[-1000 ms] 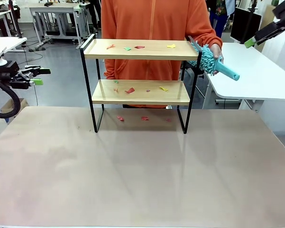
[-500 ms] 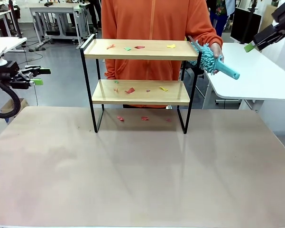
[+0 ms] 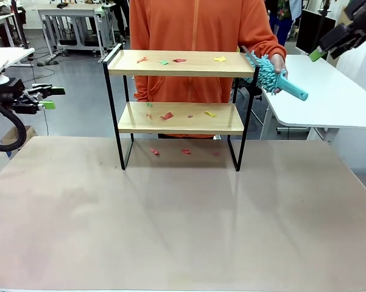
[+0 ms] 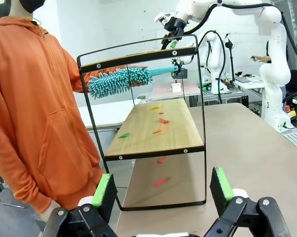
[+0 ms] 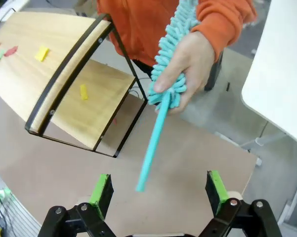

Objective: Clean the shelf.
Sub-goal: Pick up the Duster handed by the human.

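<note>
Higher than a second ago, the right gripper (image 3: 321, 52) hangs at the far right with its jaws spread and nothing between them. The shelf (image 3: 170, 71) stands at the far middle of the table (image 3: 183, 219), its long axis running left to right and its open front facing the robot, with paper scraps (image 3: 167, 115) on both boards. Past its right end the person's hand (image 3: 279, 64) holds a teal duster (image 3: 271, 78), handle slanting down toward the robot's right, while the left gripper (image 3: 52, 98) hovers off the table's left edge, fingers apart and empty.
</note>
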